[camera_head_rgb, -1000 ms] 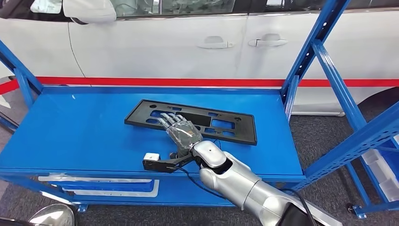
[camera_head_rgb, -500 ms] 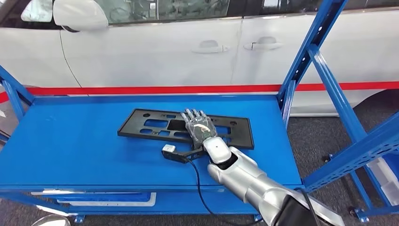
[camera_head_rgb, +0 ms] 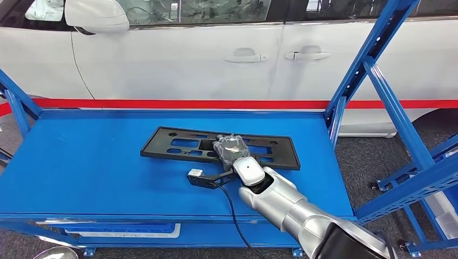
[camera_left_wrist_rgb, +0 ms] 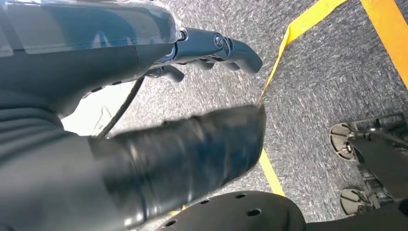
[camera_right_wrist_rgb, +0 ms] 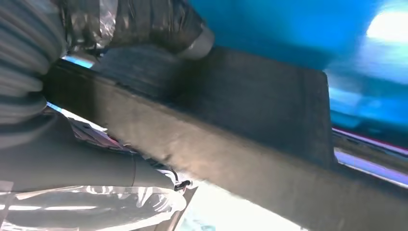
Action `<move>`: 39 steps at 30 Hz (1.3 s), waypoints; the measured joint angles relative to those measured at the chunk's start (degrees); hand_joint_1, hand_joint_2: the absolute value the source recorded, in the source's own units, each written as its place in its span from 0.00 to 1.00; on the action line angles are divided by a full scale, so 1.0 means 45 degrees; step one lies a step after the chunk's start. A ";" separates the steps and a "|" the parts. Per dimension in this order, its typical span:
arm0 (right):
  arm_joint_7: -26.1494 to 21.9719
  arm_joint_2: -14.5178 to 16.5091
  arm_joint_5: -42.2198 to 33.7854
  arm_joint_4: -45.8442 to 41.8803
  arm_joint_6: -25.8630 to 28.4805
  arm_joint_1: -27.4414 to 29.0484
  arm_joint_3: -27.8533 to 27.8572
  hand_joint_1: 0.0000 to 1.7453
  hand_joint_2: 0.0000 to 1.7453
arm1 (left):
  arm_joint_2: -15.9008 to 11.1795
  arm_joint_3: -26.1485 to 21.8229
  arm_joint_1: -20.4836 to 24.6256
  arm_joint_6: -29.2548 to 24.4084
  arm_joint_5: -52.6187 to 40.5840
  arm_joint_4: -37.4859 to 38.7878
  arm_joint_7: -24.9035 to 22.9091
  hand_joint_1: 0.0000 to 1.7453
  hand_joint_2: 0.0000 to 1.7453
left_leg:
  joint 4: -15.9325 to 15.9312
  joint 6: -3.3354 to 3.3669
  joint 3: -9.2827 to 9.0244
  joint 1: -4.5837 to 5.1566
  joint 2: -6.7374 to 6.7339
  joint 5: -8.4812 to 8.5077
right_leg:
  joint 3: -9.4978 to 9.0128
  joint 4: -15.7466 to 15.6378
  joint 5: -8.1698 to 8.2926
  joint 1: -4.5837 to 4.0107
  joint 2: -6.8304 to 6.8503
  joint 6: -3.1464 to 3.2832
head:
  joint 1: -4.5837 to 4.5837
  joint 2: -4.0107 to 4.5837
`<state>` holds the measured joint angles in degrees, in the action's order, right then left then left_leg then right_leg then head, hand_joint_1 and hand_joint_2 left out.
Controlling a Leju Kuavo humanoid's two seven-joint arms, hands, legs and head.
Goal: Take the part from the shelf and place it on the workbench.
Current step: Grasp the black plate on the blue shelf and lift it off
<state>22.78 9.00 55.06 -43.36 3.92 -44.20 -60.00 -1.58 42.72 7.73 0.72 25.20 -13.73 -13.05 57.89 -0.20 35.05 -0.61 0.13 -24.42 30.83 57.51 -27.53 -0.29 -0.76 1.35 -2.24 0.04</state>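
The part (camera_head_rgb: 178, 143) is a flat black rectangular plate with cut-outs, lying on the blue shelf (camera_head_rgb: 97, 162). My right hand (camera_head_rgb: 231, 148) sits on its near long edge towards the middle, fingers curled down over the plate. In the right wrist view the part's edge (camera_right_wrist_rgb: 250, 110) runs between the thumb (camera_right_wrist_rgb: 144, 24) above and the fingers (camera_right_wrist_rgb: 72, 163) below, so the hand grips it. My left hand (camera_left_wrist_rgb: 144, 96) hangs over the grey floor, its fingers (camera_left_wrist_rgb: 216, 45) apart and holding nothing.
A white car (camera_head_rgb: 189, 59) with a red stripe stands close behind the shelf. Blue uprights and braces (camera_head_rgb: 367, 59) rise at the shelf's right end. The wrist camera bracket (camera_head_rgb: 200, 178) and its cable lie just above the shelf. Yellow floor lines (camera_left_wrist_rgb: 308, 19) cross the carpet.
My right hand, open above the plate a second ago, has come down and to the right along the plate's near edge and curled its fingers around it. The head view has shifted slightly.
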 joint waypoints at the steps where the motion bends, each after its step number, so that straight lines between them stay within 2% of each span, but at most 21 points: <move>1: -0.0055 -0.0002 -0.0088 -0.0159 0.0000 0.0054 0.0001 1.00 1.00 | -0.0001 -0.0006 -0.0009 -0.0032 0.0000 0.0000 0.0015 0.00 0.75 | -0.0001 0.0001 0.0000 0.0001 0.0000 0.0001 | 0.0001 -0.0002 0.0005 0.0011 -0.0004 -0.0036 | -0.0006 0.0000; 4: -0.0272 -0.0005 -0.0257 -0.0515 0.0081 0.0194 0.0005 1.00 1.00 | -0.0001 -0.0018 -0.0021 -0.0053 0.0000 -0.0004 0.0061 0.00 0.00 | -0.0010 0.0004 0.0001 0.0001 0.0002 0.0005 | 0.0005 -0.0005 0.0009 0.0026 -0.0002 -0.0074 | -0.0003 0.0000; 10: -0.1299 -0.0107 -0.0635 -0.1317 0.0946 0.0548 0.0028 1.00 1.00 | -0.0003 -0.0069 -0.0037 -0.0137 0.0083 -0.0005 0.0278 0.00 0.00 | -0.0089 -0.0006 -0.0010 -0.0004 0.0002 0.0045 | 0.0039 -0.0005 0.0009 0.0014 -0.0004 -0.0074 | -0.0006 0.0000; 19: -0.2078 -0.0340 -0.0569 -0.2996 0.1658 0.1148 0.0100 1.00 1.00 | 0.0002 -0.0245 -0.0358 -0.0197 0.0188 -0.0017 0.0444 0.00 0.00 | -0.0189 -0.0020 -0.0053 -0.0006 0.0001 0.0058 | 0.0055 -0.0006 0.0001 0.0012 -0.0009 -0.0064 | -0.0006 0.0000; 23: -0.1895 -0.0430 0.0199 -0.3836 0.2027 0.1354 0.0101 1.00 1.00 | 0.0002 -0.0310 -0.0412 -0.0266 0.0284 -0.0011 0.0337 0.00 0.00 | -0.0215 -0.0037 -0.0053 -0.0006 0.0006 0.0071 | 0.0065 -0.0006 -0.0004 0.0012 -0.0003 -0.0056 | -0.0009 0.0000; 29: -0.1333 -0.0766 0.2342 -0.5404 0.2225 0.1367 0.0106 1.00 1.00 | 0.0002 -0.0373 -0.0461 -0.0214 0.0330 0.0011 0.0174 0.00 0.00 | -0.0221 -0.0055 -0.0048 -0.0003 0.0008 0.0087 | 0.0071 -0.0014 0.0006 0.0020 -0.0003 -0.0060 | -0.0006 0.0000; 31: -0.1231 -0.0899 0.2919 -0.6084 0.2238 0.1362 0.0114 1.00 1.00 | -0.0024 -0.0390 -0.0470 -0.0247 0.0340 0.0026 0.0138 0.00 0.00 | -0.0257 0.0065 -0.0067 0.0019 0.0019 0.0139 | 0.0042 -0.0115 0.0079 0.0056 -0.0010 -0.0150 | -0.0015 0.0000; 33: -0.1131 -0.1033 0.3668 -0.6779 0.2300 0.1339 0.0124 1.00 1.00 | -0.0046 -0.0396 -0.0468 -0.0253 0.0314 0.0034 0.0067 0.00 0.00 | -0.0665 0.0263 -0.0239 -0.0063 -0.0022 0.0366 | 0.0007 -0.0165 0.0015 0.0047 -0.0003 -0.0288 | -0.0007 0.0000; 35: -0.1074 -0.1173 0.4359 -0.7371 0.2371 0.1259 0.0124 1.00 1.00 | -0.0041 -0.0396 -0.0458 -0.0253 0.0298 0.0034 0.0004 0.00 0.00 | -0.1109 0.0371 -0.0395 -0.0165 -0.0097 0.0612 | 0.0337 0.0622 -0.0604 0.0055 0.0020 -0.0390 | 0.0013 0.0000; 37: -0.1066 -0.1327 0.4782 -0.7829 0.2388 0.1217 0.0102 1.00 1.00 | -0.0043 -0.0396 -0.0459 -0.0249 0.0293 0.0034 -0.0028 0.00 0.00 | -0.1161 0.0387 -0.0356 -0.0186 -0.0123 0.0689 | 0.1026 0.2139 -0.1403 0.0185 0.0034 -0.0519 | 0.0020 0.0000; 38: -0.1069 -0.1423 0.4911 -0.8017 0.2376 0.1230 0.0081 1.00 1.00 | -0.0044 -0.0396 -0.0462 -0.0242 0.0288 0.0035 -0.0035 0.00 0.00 | -0.1124 0.0361 -0.0301 -0.0215 -0.0122 0.0696 | 0.1272 0.2676 -0.1575 0.0271 0.0039 -0.0602 | 0.0022 0.0000; 39: -0.1072 -0.1513 0.5009 -0.8196 0.2358 0.1246 0.0053 1.00 1.00 | -0.0045 -0.0397 -0.0465 -0.0230 0.0279 0.0038 -0.0039 0.00 0.00 | -0.1045 0.0306 -0.0224 -0.0267 -0.0115 0.0698 | 0.1332 0.2805 -0.1500 0.0369 0.0049 -0.0697 | 0.0022 0.0000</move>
<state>17.96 2.20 77.60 -80.24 14.53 -38.60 -59.76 -1.79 40.93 5.63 -0.31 26.46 -13.56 -13.22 53.19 1.17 34.04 -1.81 -0.38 -21.28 36.82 70.13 -34.28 1.37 -0.54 -1.78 -2.14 0.04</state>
